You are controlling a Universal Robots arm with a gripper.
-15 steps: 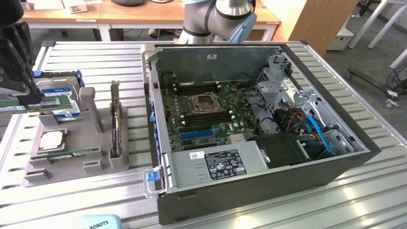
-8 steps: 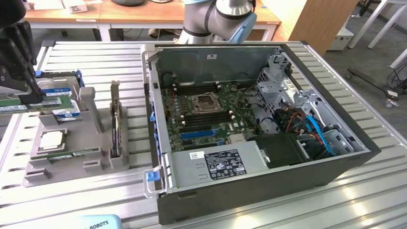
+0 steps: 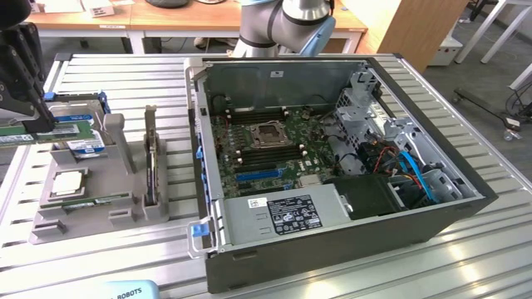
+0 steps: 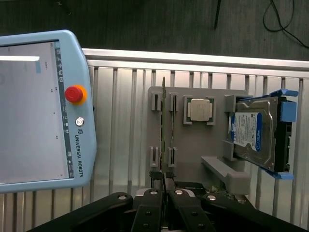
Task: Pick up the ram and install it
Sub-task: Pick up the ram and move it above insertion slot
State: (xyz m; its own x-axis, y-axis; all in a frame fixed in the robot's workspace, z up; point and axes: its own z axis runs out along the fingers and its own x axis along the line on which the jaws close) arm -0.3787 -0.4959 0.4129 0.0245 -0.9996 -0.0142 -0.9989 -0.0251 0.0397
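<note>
ram (image 3: 48, 132) clamped level between shut jaws of gripper (image 4: 164, 180), lifted above gray holder (image 3: 50, 232) at the exterior view's left, just in front of hard drive (image 3: 85, 147), well apart from open computer case (image 3: 415, 208). Wrist view: thin stick edge-on at the fingertips. Second green stick (image 3: 93, 200) lies in holder's front slot, processor chip (image 3: 66, 182) just behind it. Dark card (image 3: 149, 163) stands on edge in holder's side slot nearest the case. Motherboard (image 3: 266, 144) exposed inside case. Teach pendant (image 4: 34, 111) lies on slatted metal table (image 3: 124, 261) beside holder.
</note>
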